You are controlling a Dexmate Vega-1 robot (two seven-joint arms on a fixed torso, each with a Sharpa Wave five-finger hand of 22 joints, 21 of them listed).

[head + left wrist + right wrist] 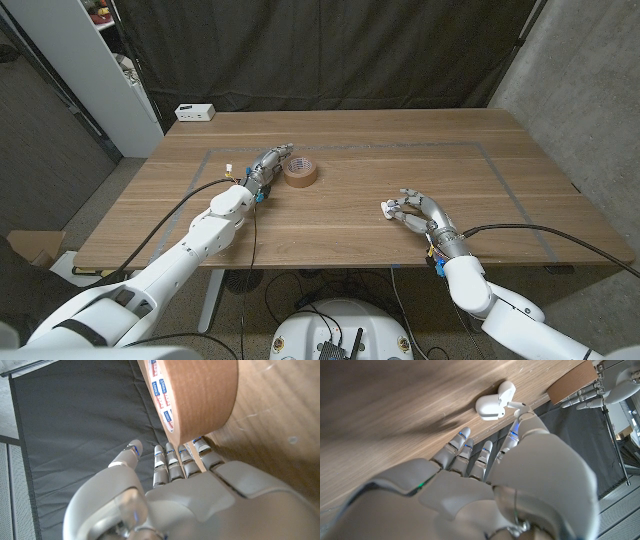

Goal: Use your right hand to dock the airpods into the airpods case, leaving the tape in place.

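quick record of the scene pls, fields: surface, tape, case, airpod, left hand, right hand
surface: wooden table, marked with a taped rectangle
tape: brown roll lying flat on the table, left of centre
case: white airpods case, lid open, on the table just ahead of the right hand's fingers
airpod: white earbud at the right thumb tip beside the case; whether it is pinched cannot be told
left hand: left hand above the table with fingers against the roll's side
right hand: right hand at the case, fingers reaching toward it
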